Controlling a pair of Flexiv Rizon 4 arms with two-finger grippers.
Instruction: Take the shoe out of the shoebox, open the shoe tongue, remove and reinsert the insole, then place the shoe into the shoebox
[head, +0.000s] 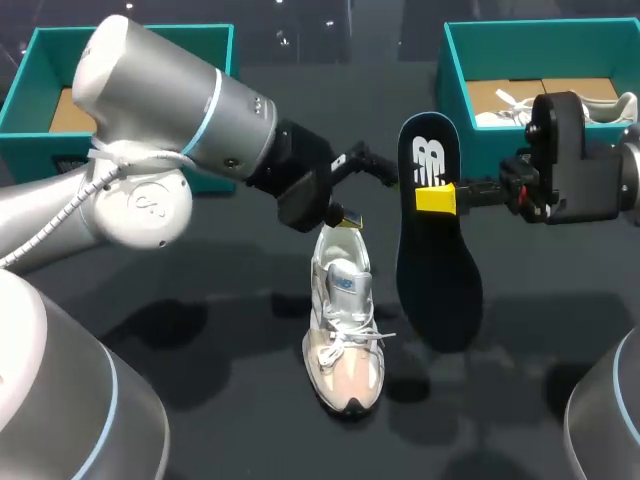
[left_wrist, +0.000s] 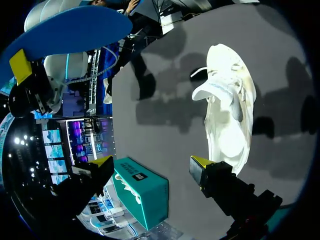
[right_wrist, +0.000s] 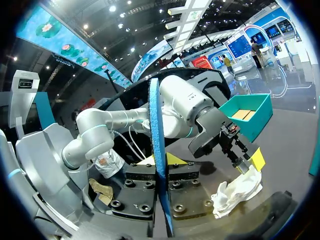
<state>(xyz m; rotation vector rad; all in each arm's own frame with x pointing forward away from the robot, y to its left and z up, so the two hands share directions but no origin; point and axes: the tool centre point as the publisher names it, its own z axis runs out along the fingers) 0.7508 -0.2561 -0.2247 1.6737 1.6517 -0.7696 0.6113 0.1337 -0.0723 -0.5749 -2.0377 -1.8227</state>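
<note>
Standing upright on its sole near the middle of the counter (head: 200, 300), the shoe (head: 345, 340) is seen with its toe turned toward the robot and its heel away. It is white and pale beige, and its laces are spread loosely over the tongue.

Just beside the shoe, on the right arm's side, the dark insole (head: 435, 260) is held off the counter, standing on end and apart from the shoe. Its upper part rises well above the shoe's collar. The right gripper (head: 437, 198) is clamped on the insole near its upper end. In the right wrist view the insole is seen edge-on as a thin blue strip between the jaws, which are pressed against its two faces.

The left gripper (left_wrist: 150, 161) is at the heel end of the shoe. Its jaws are spread wide apart and nothing is gripped. In the left wrist view one yellow tip is close against the heel, while the other is well off to the side of the shoe.

Beyond the shoe's heel two teal boxes are set well apart. The left shoebox (head: 40, 60) is on the left arm's side, with brown card showing inside. The right shoebox (head: 455, 70) is on the right arm's side, partly hidden by the right arm, and a second white shoe (head: 510, 108) is lying in it.
</note>
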